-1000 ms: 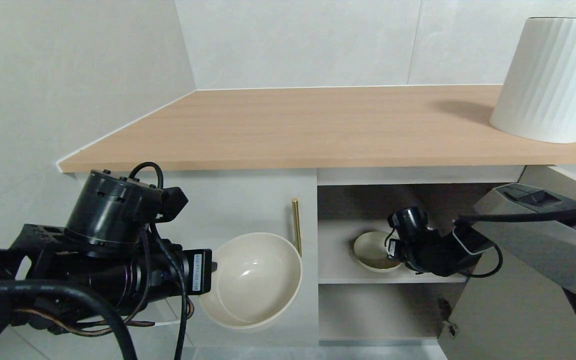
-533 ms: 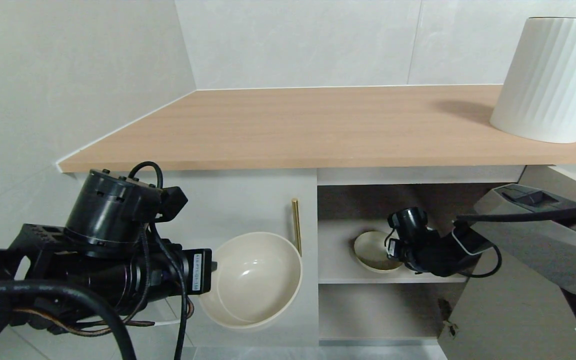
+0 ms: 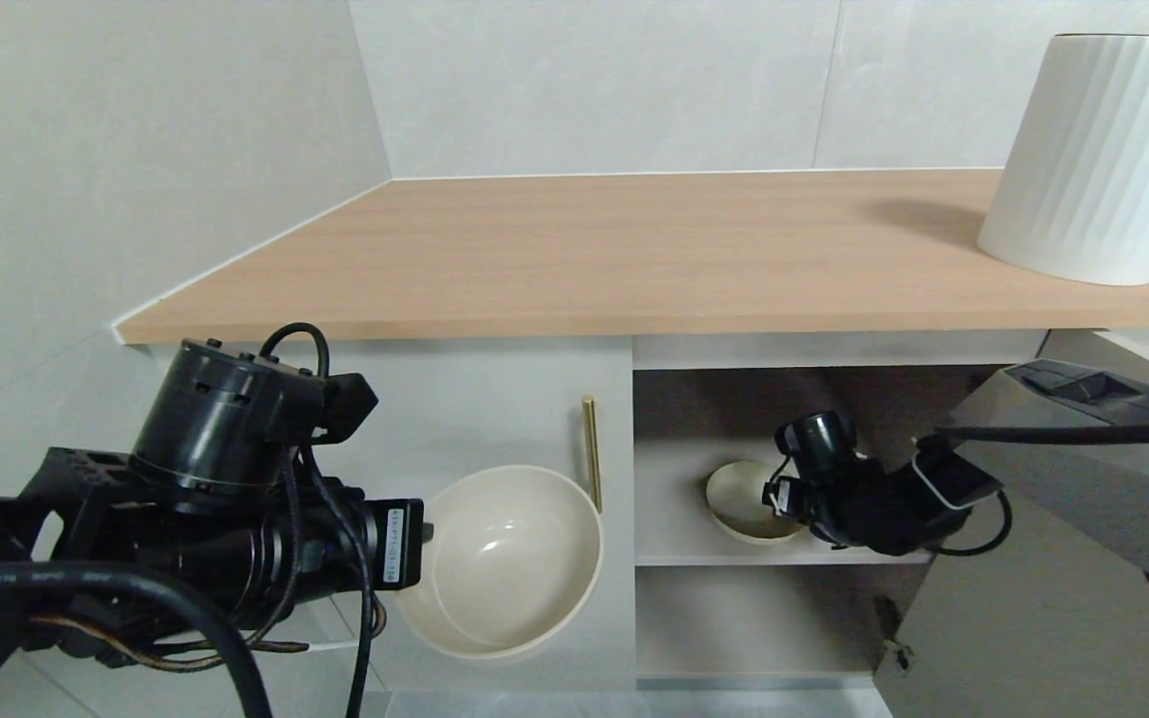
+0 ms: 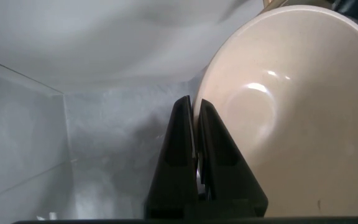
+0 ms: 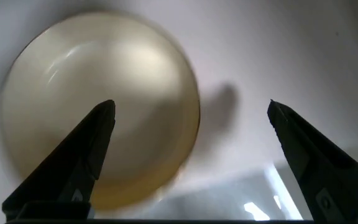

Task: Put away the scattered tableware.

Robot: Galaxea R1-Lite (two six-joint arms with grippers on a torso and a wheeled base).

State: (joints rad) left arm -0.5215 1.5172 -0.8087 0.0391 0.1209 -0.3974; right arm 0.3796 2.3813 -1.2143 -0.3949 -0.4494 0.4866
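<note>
Left end effector (image 4: 194,143): narrow, pinched on the rim of the big bowl (image 3: 500,563), one finger inside the wall and one outside.
Big bowl: held off the floor in front of the closed door (image 3: 475,409), just beside the brass handle (image 3: 590,449); tipped, with its mouth facing up and outward.
Right end effector (image 5: 188,115): spread wide, holding nothing, reaching into the open compartment over the shelf (image 3: 674,519).
Small bowl (image 3: 739,504): upright on the shelf, ahead of the right fingertips and offset toward one finger; apparently not touched.
Key relation: shelf lies to the robot's right of the big bowl and deeper in, past the handle; left arm far nearer to the big bowl, right arm nearer to the shelf and partly filling the opening.
Long axis: none to speak of, both bowls round; tilt of the big bowl matters more than heading.
Likely next: probably a sideways carry of the big bowl into the compartment, beside or onto the small bowl, once the right arm makes room.
Risk: rim or wall clipping the handle or the door edge.
</note>
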